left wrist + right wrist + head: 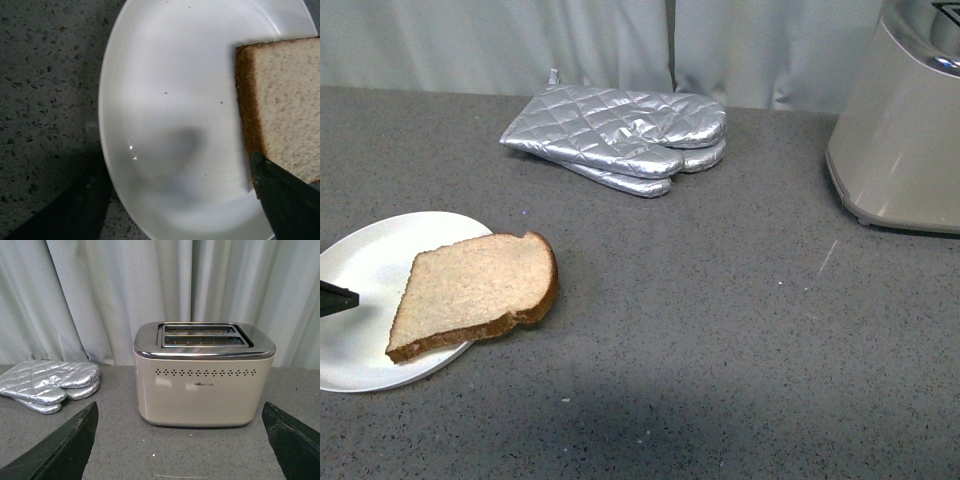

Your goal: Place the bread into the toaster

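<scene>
— Nearest entries?
— White plate (365, 265); bread (475, 290) lying flat on it, one end overhanging the desk (700, 350). Left hand (175, 162): fingers spread, empty, low over the plate, one finger by the crust, likely lining up a grasp.
— Further off?
— Quilted silver oven mitts (620, 135), stacked. Toaster (202, 390) far right, slots (202, 335) vacant. Right hand (179, 405) faces it, released, holding nothing.
</scene>
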